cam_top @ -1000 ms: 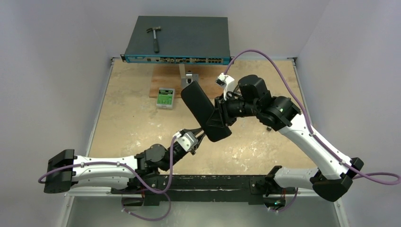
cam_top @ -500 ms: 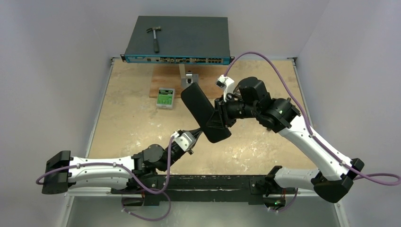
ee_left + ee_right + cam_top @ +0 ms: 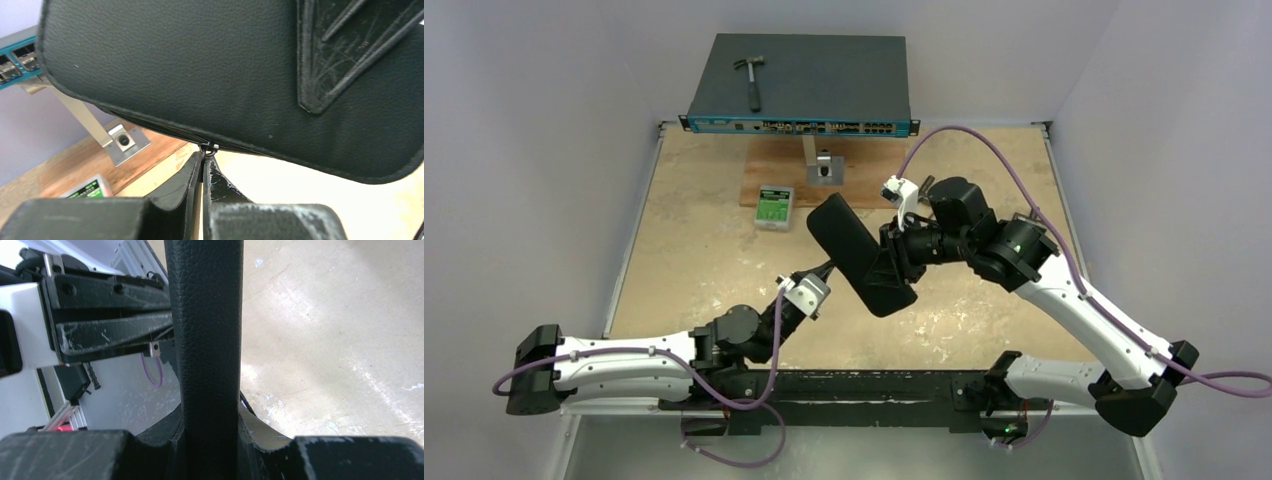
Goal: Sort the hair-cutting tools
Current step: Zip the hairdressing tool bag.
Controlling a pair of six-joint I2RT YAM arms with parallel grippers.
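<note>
A long black leather case point(image 3: 852, 248) hangs above the table. My right gripper point(image 3: 892, 262) is shut on its edge, and in the right wrist view the case point(image 3: 205, 315) stands upright between the gripper point(image 3: 210, 422) jaws. My left gripper point(image 3: 827, 270) reaches up to the case's near edge. In the left wrist view its tips point(image 3: 203, 159) are pressed together on the small zipper pull point(image 3: 209, 147) under the case point(image 3: 200, 75). No scissors, comb or hair clips are in view.
A blue-fronted network switch point(image 3: 799, 85) stands at the back with a hammer point(image 3: 751, 80) on top. A metal bracket point(image 3: 824, 165) and a small green box point(image 3: 775, 206) lie on a wooden board in front of it.
The left arm has drawn back to the left with its tips still at the case's edge. The right gripper and case have shifted slightly nearer and lower.
</note>
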